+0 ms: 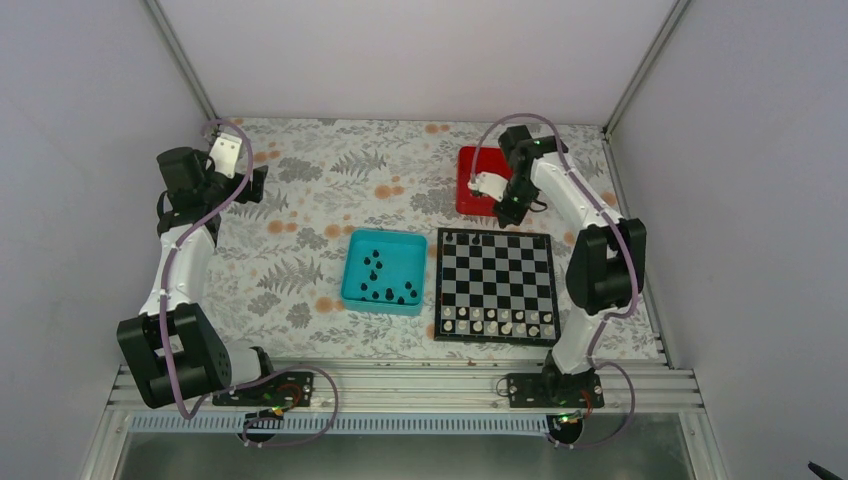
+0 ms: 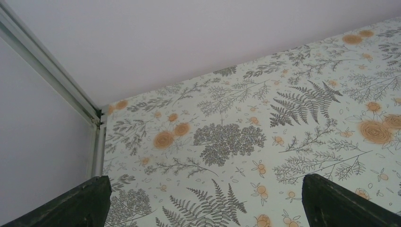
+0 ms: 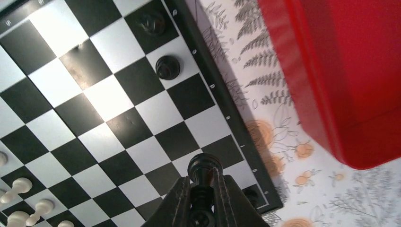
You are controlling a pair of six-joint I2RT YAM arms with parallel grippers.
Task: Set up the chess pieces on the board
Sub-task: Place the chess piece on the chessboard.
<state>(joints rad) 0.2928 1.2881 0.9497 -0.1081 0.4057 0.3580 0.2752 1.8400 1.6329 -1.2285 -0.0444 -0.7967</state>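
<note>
Gripped in my right hand (image 3: 203, 185), a black piece (image 3: 204, 166) hangs nearly upright above the board (image 3: 109, 100).

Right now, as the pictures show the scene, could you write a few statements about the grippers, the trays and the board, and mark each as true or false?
1. The right gripper holds a black chess piece. True.
2. The left gripper holds a white piece. False: it is open and empty.
3. Some black pieces lie in the teal tray. True.
4. The white pieces stand on the far rows of the board. False: they stand on its near rows.
</note>
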